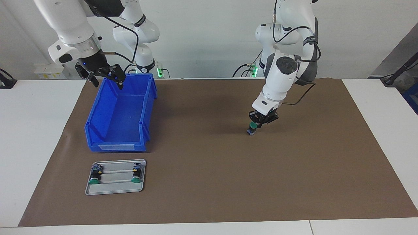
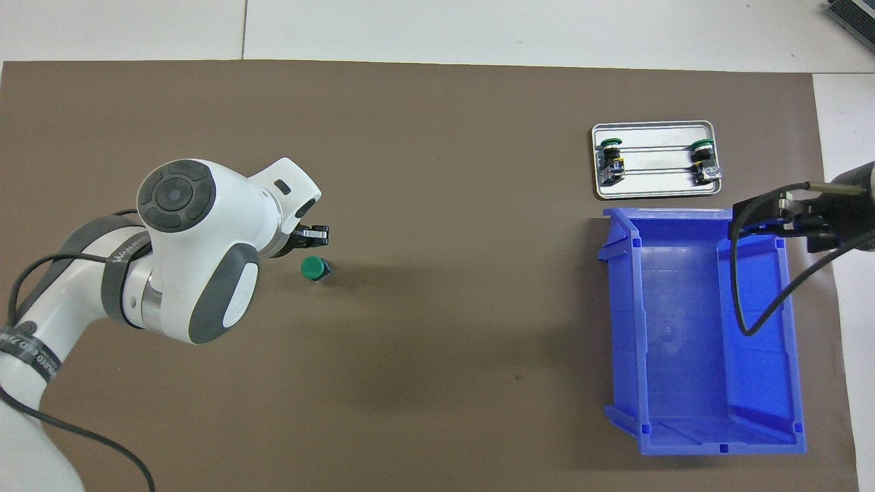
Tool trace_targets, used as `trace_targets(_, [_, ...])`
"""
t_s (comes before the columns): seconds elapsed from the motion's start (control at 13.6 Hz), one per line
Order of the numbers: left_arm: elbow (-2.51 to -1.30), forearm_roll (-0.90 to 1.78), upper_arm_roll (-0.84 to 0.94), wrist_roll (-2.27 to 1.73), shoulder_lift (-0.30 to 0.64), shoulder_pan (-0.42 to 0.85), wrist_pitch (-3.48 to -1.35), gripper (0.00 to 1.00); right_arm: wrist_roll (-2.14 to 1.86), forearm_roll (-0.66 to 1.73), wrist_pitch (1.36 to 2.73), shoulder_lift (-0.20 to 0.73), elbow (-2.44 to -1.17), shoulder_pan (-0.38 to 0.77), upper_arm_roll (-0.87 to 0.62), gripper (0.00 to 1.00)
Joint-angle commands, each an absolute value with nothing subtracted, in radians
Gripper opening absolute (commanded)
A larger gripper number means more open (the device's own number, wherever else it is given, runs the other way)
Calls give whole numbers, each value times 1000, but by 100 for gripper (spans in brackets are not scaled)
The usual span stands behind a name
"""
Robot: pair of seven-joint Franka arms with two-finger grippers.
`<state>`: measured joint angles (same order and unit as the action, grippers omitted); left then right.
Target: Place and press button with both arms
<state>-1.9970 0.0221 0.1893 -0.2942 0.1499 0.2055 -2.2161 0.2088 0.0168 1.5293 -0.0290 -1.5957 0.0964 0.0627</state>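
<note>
Brown matting (image 1: 202, 182) covers the table top, and on it I note the button (image 1: 251, 128) standing upright on its blue-grey block end, green cap uppermost, toward the left arm's end of the table and well apart from the other items. The left gripper (image 1: 258, 122) is near the button but still higher than it: in the facing view its fingertips, pressed together, seem to sit at the green cap, but they do not bear on it yet. From overhead, the same gripper (image 2: 309, 238) appears just beside the cap (image 2: 314, 268) rather than over it, with the cap fully exposed. Nothing is pinched in those fingers. The right gripper (image 1: 105, 75) hangs with its fingers spread over the rim of the blue plastic bin (image 1: 98, 124), at the end of the bin farthest from the robots, holding nothing; that arm is waiting. The bin lies toward the right arm's end of the table, and I see nothing inside it. Farther from the robots than the bin, just beside its end wall, lies a small metal tray (image 1: 114, 191) carrying two green-capped buttons, one (image 1: 94, 178) and the other (image 1: 136, 176), both lying on their sides, with two ridges of the tray's floor between them.
</note>
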Motion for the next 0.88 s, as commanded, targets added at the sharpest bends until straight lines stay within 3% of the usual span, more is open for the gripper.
trace_targets(0.0, [-2011,3,186,-288,153,212,-2247,0,187,37,1532,-52,-1620,92,66,100])
trace_targets(0.81, [-2045,-21,186,-278,153,213,-2276,0,187,37,1532,-52,-1620,92,66,100])
